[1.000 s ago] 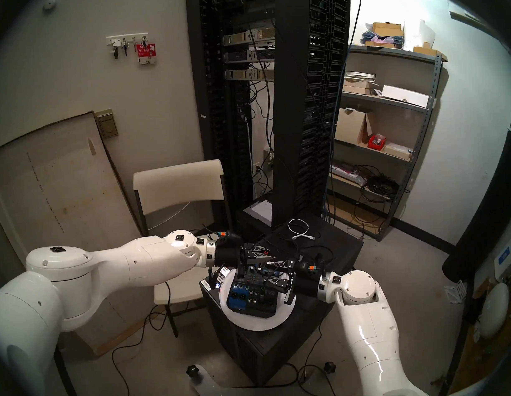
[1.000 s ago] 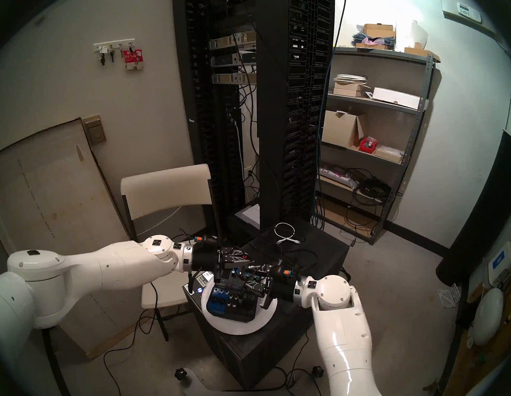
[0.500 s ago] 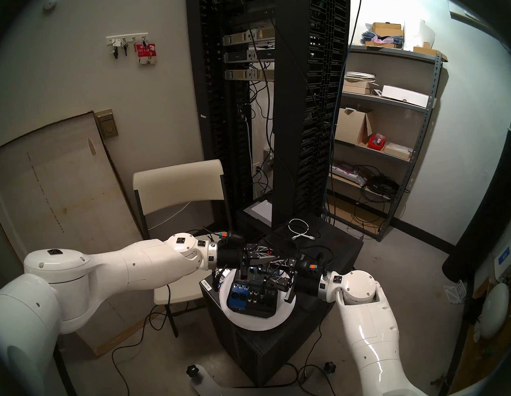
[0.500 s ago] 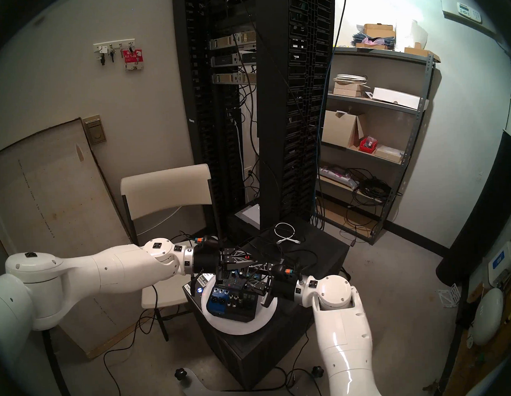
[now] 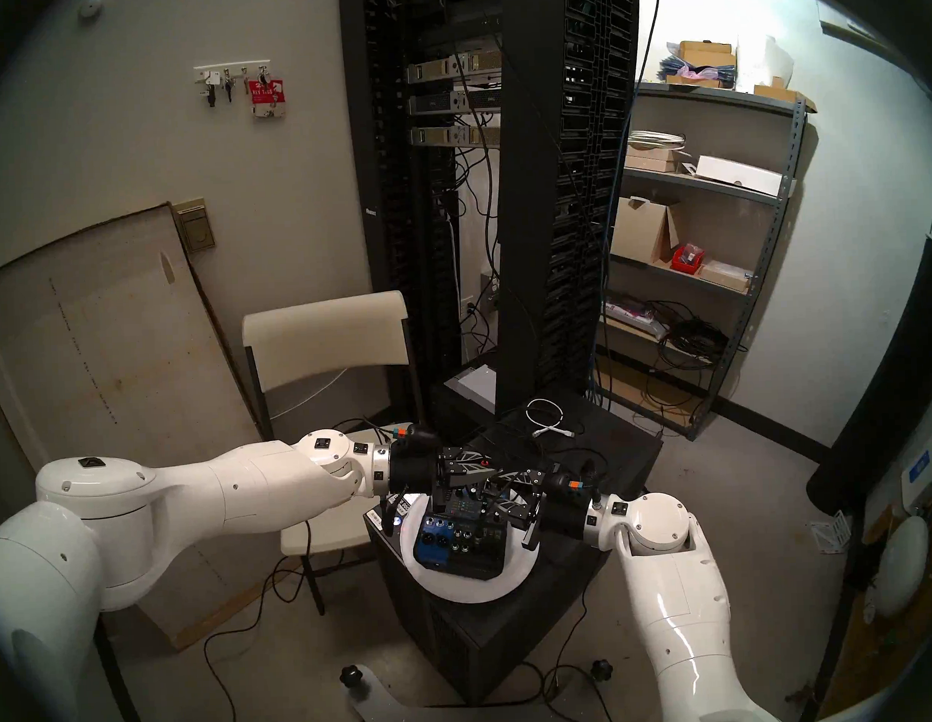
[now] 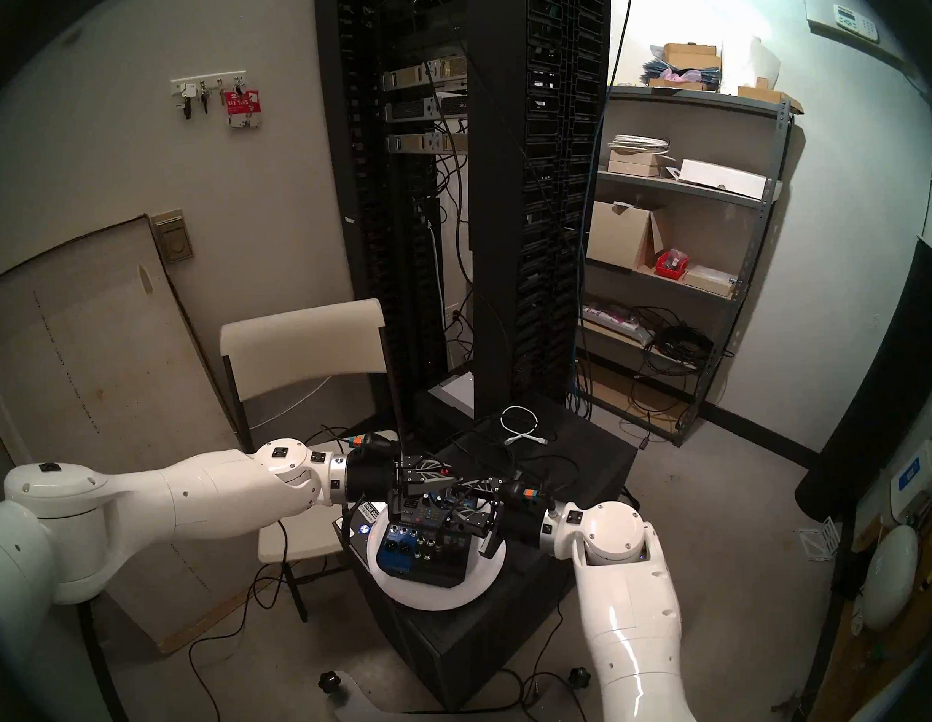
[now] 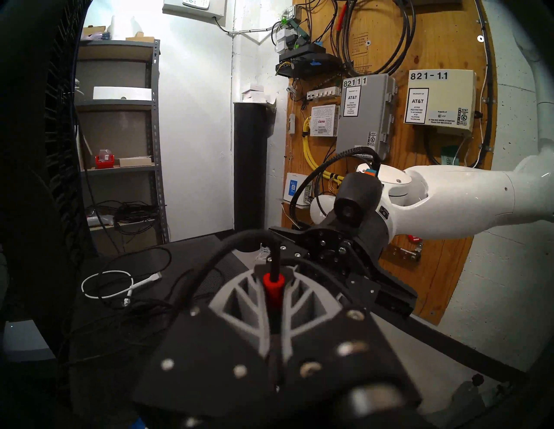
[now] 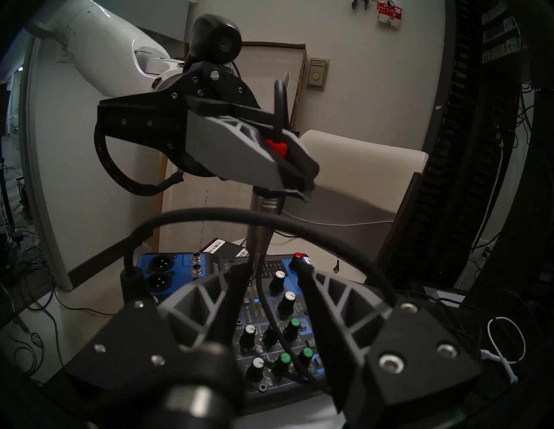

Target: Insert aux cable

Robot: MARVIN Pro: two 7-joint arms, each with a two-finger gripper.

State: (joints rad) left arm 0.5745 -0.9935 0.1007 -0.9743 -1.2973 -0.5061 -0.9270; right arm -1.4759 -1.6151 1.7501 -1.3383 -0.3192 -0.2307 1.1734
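While left fingers clamp aux cable, plug upright, tip down, right fingers half-open, empty.

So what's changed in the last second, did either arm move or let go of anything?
Little changed. The left gripper has eased slightly back toward its own side, still shut on the aux cable's plug above the mixer. The right gripper stayed put, half open around the cable.

Server/telecom closet, not a lab bench setup

Black server rack stuffed with patch cables; metal shelving holding boxes and cable coils; AT&T junction boxes on a plywood backboard; key hooks on wall; bare concrete floor
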